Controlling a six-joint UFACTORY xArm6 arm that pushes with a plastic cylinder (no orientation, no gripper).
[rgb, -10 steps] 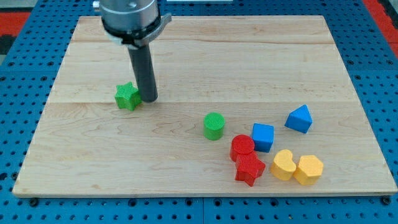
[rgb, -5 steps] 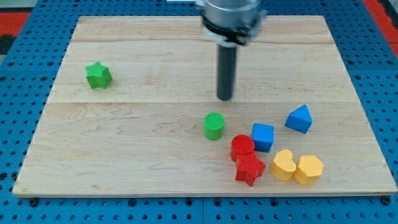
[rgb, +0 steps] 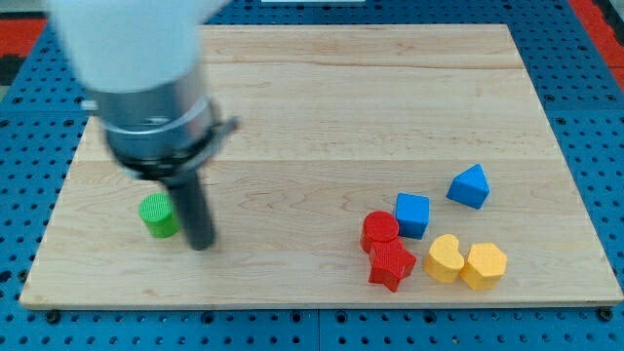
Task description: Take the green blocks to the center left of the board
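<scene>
My tip [rgb: 200, 245] is the end of a plain dark rod with no fingers, so it holds nothing; it rests on the board [rgb: 322, 88] just to the view's right of the green cylinder [rgb: 156, 215], touching it or nearly so. That cylinder is ribbed plastic with a round flat top, and it stands at the view's lower left. The green star is not visible; the arm's grey housing [rgb: 146, 88] covers the board's left middle.

At the view's lower right sits a tight cluster of matte ribbed blocks: a red cylinder [rgb: 379, 231] touching a red star [rgb: 391, 265] below it, a blue cube [rgb: 412, 214] just right of the red cylinder, a blue triangular block [rgb: 470, 186] a little apart above, and a yellow heart-like block [rgb: 446, 258] against a yellow hexagon [rgb: 484, 265].

The board is pale wood in glued planks with visible grain. It lies on a blue perforated surface [rgb: 585, 107]. No writing is legible.
</scene>
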